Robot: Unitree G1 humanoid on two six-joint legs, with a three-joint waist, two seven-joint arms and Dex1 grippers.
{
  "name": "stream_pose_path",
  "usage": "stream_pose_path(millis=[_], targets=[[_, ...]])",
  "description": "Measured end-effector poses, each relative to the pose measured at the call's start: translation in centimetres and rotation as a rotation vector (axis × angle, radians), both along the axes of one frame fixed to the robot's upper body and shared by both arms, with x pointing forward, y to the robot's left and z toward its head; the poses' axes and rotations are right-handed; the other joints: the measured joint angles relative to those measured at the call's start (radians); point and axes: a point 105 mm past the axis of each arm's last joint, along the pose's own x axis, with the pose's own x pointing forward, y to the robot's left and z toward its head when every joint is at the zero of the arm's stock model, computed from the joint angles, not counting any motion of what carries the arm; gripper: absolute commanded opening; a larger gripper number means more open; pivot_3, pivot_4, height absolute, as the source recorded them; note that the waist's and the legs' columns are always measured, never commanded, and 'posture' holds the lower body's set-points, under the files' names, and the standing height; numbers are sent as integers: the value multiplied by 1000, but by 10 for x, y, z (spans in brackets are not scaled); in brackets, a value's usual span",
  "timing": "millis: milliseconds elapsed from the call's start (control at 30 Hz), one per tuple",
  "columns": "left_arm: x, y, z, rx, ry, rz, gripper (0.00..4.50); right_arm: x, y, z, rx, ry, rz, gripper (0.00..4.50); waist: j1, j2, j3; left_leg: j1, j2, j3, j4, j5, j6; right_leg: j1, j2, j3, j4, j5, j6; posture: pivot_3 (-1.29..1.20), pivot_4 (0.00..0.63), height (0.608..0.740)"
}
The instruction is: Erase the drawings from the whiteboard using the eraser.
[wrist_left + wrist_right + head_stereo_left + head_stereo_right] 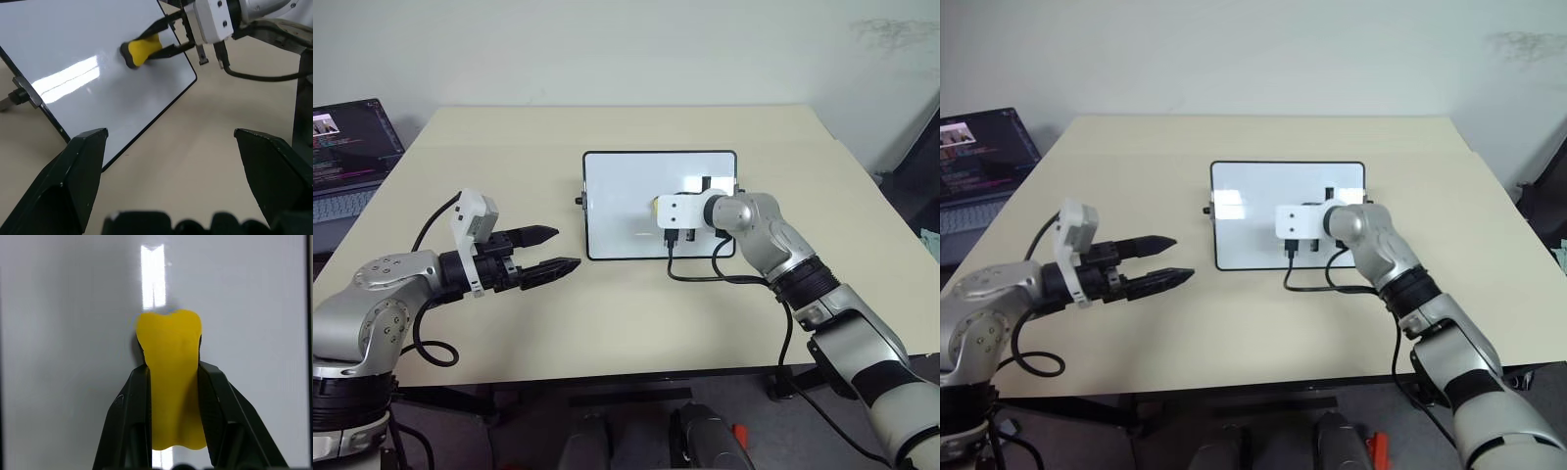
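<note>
Even, bright lighting; white glare streaks on the glossy whiteboard (pixel 73 78); sharp focus.

The right hand (pixel 658 208) and its wrist camera hide part of the whiteboard (pixel 617 201); whether the eraser (pixel 139 50) touches it is unclear.

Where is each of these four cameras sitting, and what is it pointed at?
Left and right eye: on the head, looking down over both arms at the table, whiteboard and laptop.
Left wrist: past the open left end effector toward the board.
Right wrist: along the right end effector gripping the eraser.
All share the board.
</note>
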Motion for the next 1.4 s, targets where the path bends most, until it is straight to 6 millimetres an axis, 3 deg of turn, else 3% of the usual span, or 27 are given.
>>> stream_pose_path(millis=[167,333,767,933,1100,1400], targets=[[0,0,0,0,-1,0,4500,7,2,16,37,-73,-21,961,0,0,0,0,0,0,-8,0,-1,-3,0,0,0,-1,-1,0,150,740],[0,0,0,0,-1,-1,4500,8,1,18,49,-86,-29,961,0,0,0,0,0,0,-9,0,-1,-4,1,-1,0,-2,-2,0,150,740],[1,-1,2,0,-7,-4,4500,-23,7,-27,42,70,47,961,0,-1,-1,1,0,0,-9,0,-1,-2,1,0,0,-2,-2,0,150,740],[1,-1,2,0,-7,-3,4500,-27,1,-27,105,124,-4,961,0,-1,0,1,0,0,-9,0,-1,-3,1,0,0,-2,-2,0,150,740],[1,-1,2,-2,-6,-1,4500,-24,-27,30,511,145,-134,961,4,-1,2,-9,0,-3,-9,0,-1,-10,1,-4,0,2,3,0,150,740],[4,-4,6,-22,-21,-8,4500,-24,-90,97,1074,-4,-236,960,4,-1,2,-12,0,-4,-10,0,-1,-12,1,-5,-2,1,4,0,150,740]])
